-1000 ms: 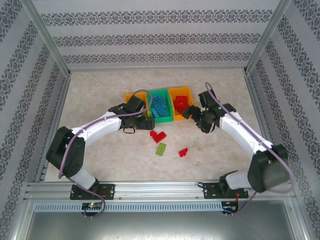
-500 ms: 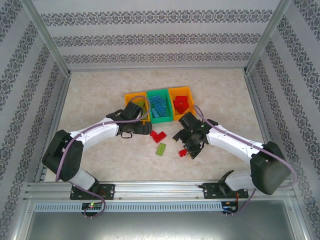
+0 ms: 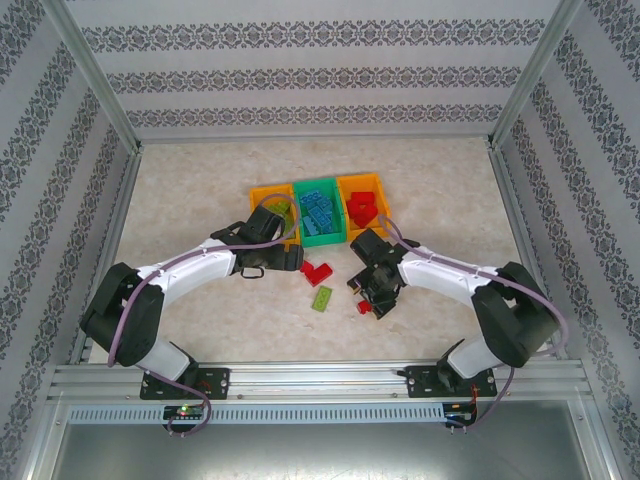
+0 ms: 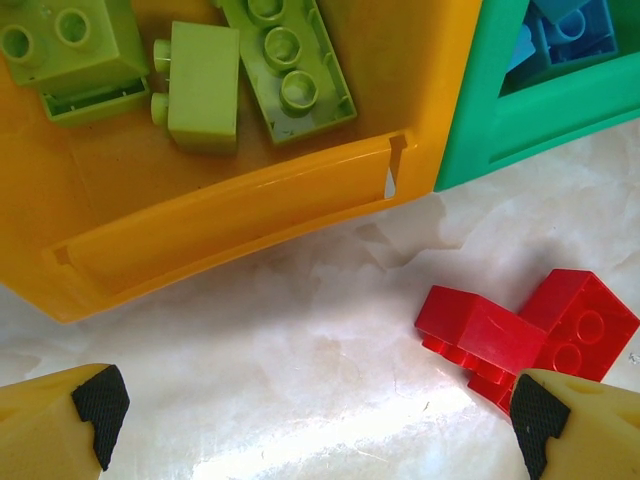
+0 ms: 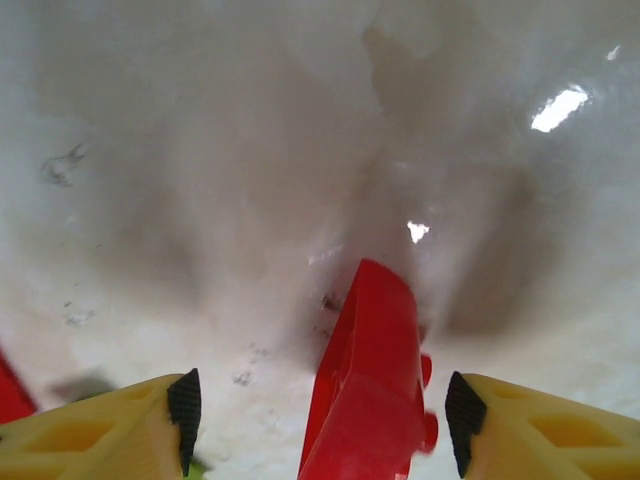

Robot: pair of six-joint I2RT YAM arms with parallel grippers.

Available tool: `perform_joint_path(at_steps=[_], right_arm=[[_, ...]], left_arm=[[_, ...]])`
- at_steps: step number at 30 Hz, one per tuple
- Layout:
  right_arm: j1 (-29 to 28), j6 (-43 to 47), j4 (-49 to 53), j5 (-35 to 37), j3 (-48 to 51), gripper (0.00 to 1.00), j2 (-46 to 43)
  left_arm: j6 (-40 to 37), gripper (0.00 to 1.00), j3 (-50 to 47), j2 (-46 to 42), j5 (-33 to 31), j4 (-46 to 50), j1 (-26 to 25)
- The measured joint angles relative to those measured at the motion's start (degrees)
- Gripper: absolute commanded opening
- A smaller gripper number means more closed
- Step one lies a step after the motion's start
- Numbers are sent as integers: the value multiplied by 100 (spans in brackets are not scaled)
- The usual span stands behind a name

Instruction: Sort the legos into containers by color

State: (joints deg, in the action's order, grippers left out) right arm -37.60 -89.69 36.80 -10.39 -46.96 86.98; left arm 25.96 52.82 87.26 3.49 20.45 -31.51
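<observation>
Bins (image 3: 322, 240) upper centre, mostly filled. Four bricks left mid-frame: two reds touching in an L (image 4: 525, 330), green brick (image 3: 321, 298), small red (image 5: 365, 380). Right gripper (image 5: 322, 405) straddles small red, unclamped; left gripper (image 4: 315, 410) spread wide, empty.

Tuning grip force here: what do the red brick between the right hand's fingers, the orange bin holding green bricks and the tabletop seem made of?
Red brick: hard moulded plastic, glossy; smooth faces, round studs.
Orange bin: probably similar plastic; soft highlight along its moulded rim.
Tabletop: marble-patterned, polished, glare reflecting; stone or laminate, unclear.
</observation>
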Motion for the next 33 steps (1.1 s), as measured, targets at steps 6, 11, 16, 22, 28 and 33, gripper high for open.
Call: perform_joint_path(at_steps=[6,11,16,22,28,33], right_arm=[[44,136,-83,-7,92,36,170],[245,459,0,70,107,26,127],[483,1058,240,426,-39,25,57],[879,1858,376,785,-671,25,-107],[1279,2957,334,1252,-1805,26,66],[1353,4026,238,1558,-2992,27,793]], left_arm=[[2,100,0,-2,-79,0,0],[20,100,0,-2,-85,2,0],[22,100,0,-2,-125,2,0],[44,100,0,0,-122,4,0],[109,100,2,2,-94,4,0],[149,100,4,76,-66,7,-7]])
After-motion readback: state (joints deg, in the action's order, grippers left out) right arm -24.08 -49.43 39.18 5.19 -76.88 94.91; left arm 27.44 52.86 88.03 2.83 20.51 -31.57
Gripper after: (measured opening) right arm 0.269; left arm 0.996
